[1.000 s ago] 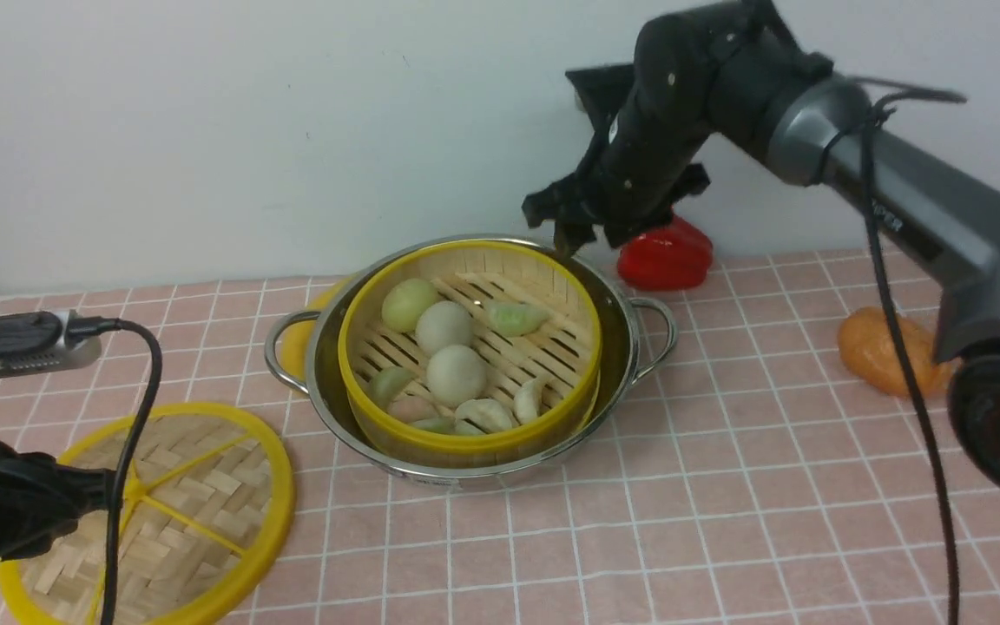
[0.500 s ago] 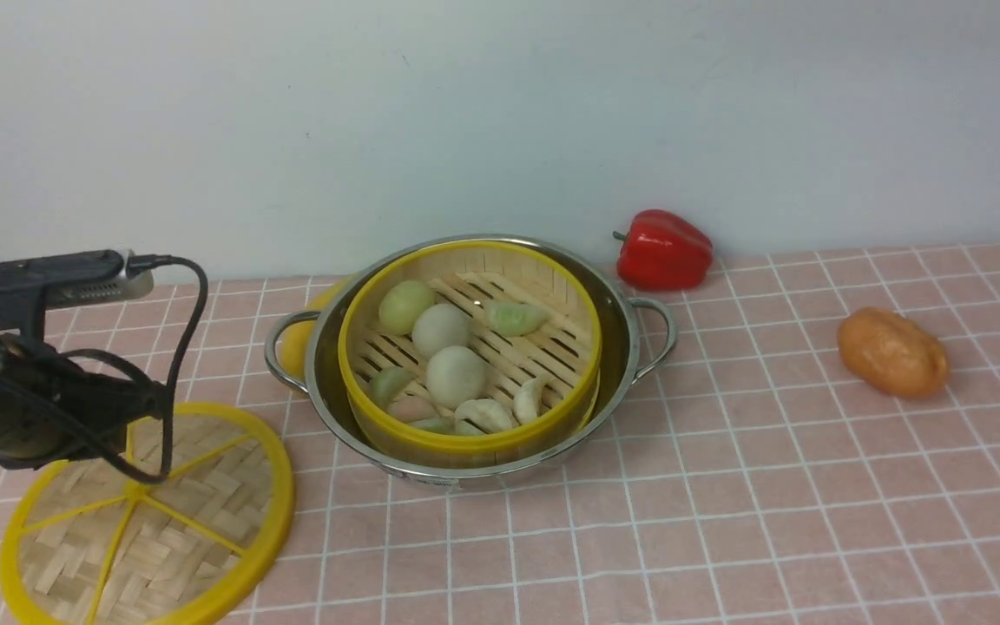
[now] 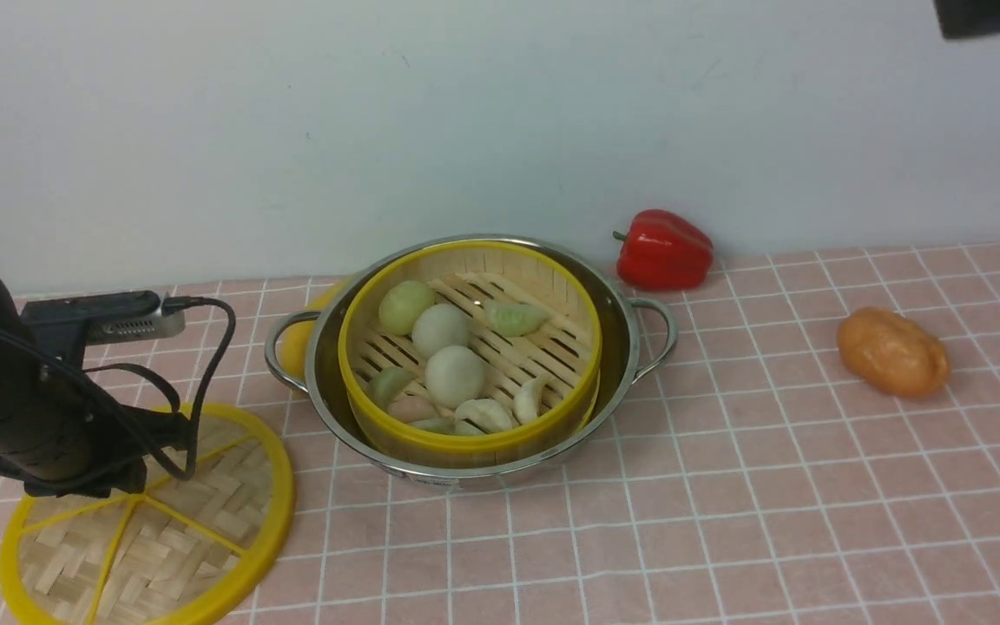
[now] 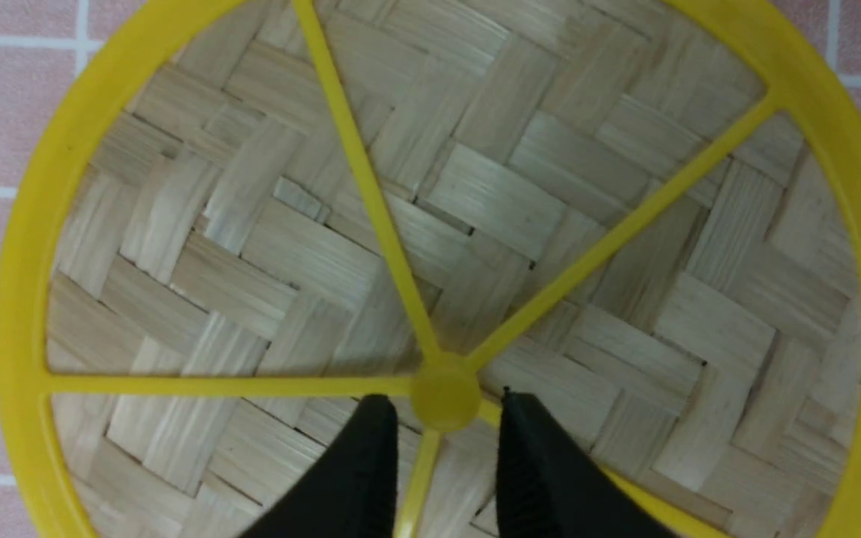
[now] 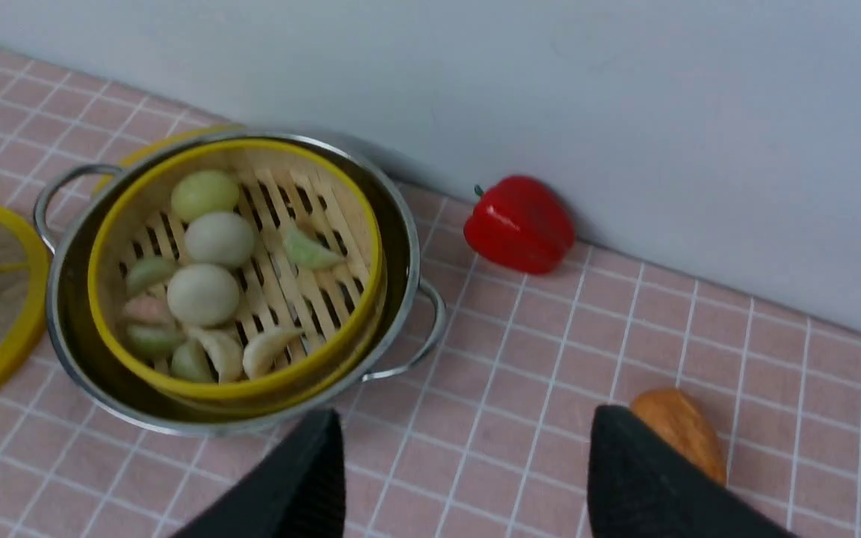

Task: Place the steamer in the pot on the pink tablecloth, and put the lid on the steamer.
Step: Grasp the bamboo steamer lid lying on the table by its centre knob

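Note:
The steamer [image 3: 465,444], holding buns and dumplings, sits inside the steel pot [image 3: 628,334] on the pink tablecloth [image 3: 726,521]; both also show in the right wrist view, steamer [image 5: 240,388] and pot [image 5: 400,224]. The lid [image 3: 205,521] lies flat on the cloth left of the pot. My left gripper [image 3: 125,479] is low over the lid's centre. In the left wrist view the lid [image 4: 520,194] fills the frame and the open left gripper [image 4: 443,398] straddles the yellow hub [image 4: 444,394] with small gaps. My right gripper [image 5: 464,422] is open and empty, high above the cloth right of the pot.
A red bell pepper [image 3: 663,252] lies by the back wall right of the pot. An orange lump [image 3: 893,353] lies on the cloth further right. A yellow object [image 3: 296,343] shows behind the pot's left handle. The wall runs close behind the pot.
My right arm has pulled back from above the pot and almost left the front view. My left arm has moved right over the lid and come down onto its hub.

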You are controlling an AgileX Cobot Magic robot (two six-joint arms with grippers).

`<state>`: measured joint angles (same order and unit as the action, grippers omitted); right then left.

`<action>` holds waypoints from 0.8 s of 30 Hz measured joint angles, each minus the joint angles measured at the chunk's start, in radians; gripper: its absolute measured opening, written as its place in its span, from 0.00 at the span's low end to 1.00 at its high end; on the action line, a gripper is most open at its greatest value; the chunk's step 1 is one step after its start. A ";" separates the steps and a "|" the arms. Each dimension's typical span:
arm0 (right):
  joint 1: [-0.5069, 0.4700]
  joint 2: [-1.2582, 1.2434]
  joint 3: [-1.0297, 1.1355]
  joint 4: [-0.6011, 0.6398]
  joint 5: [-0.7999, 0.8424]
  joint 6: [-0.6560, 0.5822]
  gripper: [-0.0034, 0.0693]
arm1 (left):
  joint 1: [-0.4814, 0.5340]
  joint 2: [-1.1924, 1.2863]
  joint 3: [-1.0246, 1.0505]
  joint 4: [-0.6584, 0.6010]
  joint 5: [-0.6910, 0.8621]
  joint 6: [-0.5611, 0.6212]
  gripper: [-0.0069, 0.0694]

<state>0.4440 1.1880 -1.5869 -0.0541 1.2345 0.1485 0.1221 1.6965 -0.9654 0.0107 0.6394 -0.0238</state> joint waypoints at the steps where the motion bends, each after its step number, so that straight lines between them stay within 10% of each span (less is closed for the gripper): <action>1: 0.000 -0.018 0.029 0.000 0.000 0.000 0.65 | 0.000 0.005 0.000 0.000 -0.002 0.000 0.34; 24: 0.000 -0.142 0.123 -0.054 0.003 0.029 0.65 | 0.021 0.037 -0.069 0.047 0.141 -0.017 0.25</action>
<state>0.4440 1.0455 -1.4639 -0.1085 1.2371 0.1779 0.1435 1.7335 -1.0340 0.0578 0.7802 -0.0412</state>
